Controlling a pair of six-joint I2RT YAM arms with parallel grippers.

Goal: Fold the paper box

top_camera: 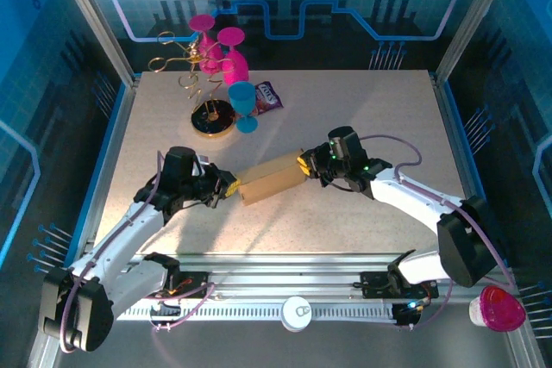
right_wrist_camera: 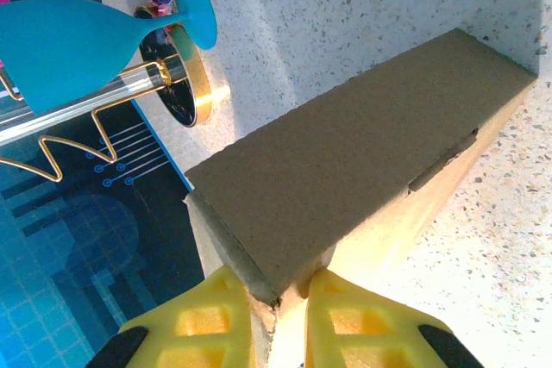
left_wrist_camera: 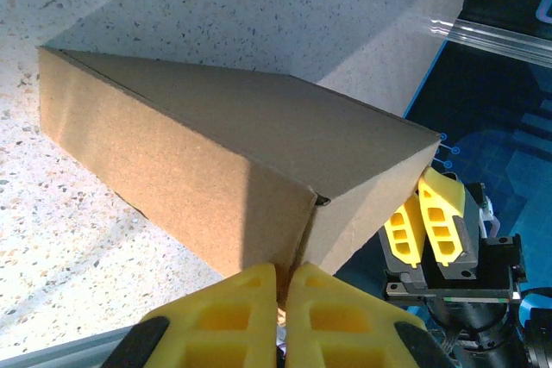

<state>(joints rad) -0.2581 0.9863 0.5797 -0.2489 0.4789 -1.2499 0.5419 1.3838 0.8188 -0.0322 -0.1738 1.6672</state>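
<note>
Closed box, thin grips: at the middle of the worktop [top_camera: 362, 230], a little toward its near edge, we see the left end effector [top_camera: 226, 185] pinched narrow on the near-left end of the paper box [top_camera: 270, 177], its yellow fingers all but meeting over a corner seam, while the right end effector [top_camera: 306, 164] is clamped the same way on the far-right corner. The box runs slantwise between them; we cannot tell whether it rests on the worktop or hangs just above it. The danger, as we judge it, lies in those two small bites of cardboard: arms drawing apart could tear a corner or let it slip free, arms closing in could buckle the long walls, and one grip opening first could leave the box swinging from the other. A tuck flap [right_wrist_camera: 442, 159] on the side wall sits slightly proud and might spring open under a twist. Toward the far-left corner, well apart, stand a blue goblet [top_camera: 243, 101] and pink goblets [top_camera: 226, 58], which only a wide swing would threaten.
</note>
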